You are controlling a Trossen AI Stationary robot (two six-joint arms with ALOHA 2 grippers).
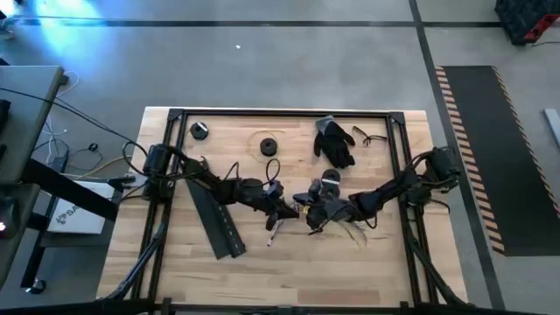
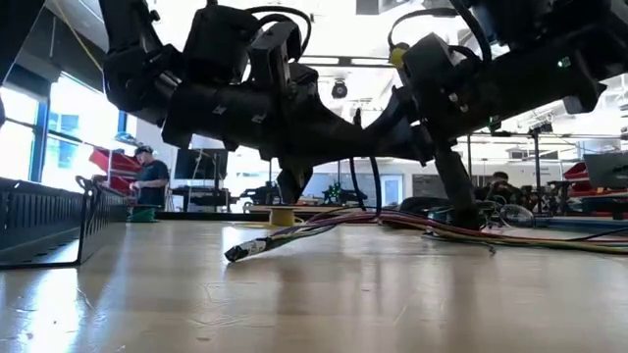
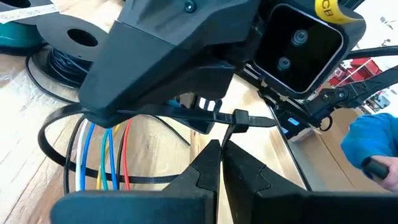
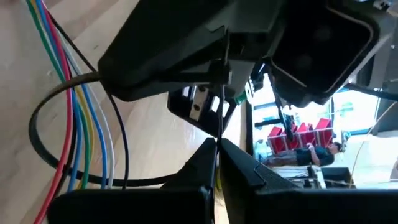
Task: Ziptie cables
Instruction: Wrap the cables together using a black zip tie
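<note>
Left claw (image 3: 219, 163) pinching zip tie (image 3: 239, 118) by its head; right claw (image 4: 216, 163) pinching tail part; tie loops cables (image 3: 102, 155); wrist and low views show loop.

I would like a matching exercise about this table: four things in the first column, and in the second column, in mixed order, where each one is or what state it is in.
Things:
1. cables
2. black duct
3. black glove
4. left gripper

Places or states:
A. lies flat under the left arm, on the table's left part
B. shut on the head end of the zip tie
C. lies near the far edge, beside the glasses
D. run through the open loop of the zip tie

Pairs: 1-D, 2-A, 3-C, 4-B
</note>
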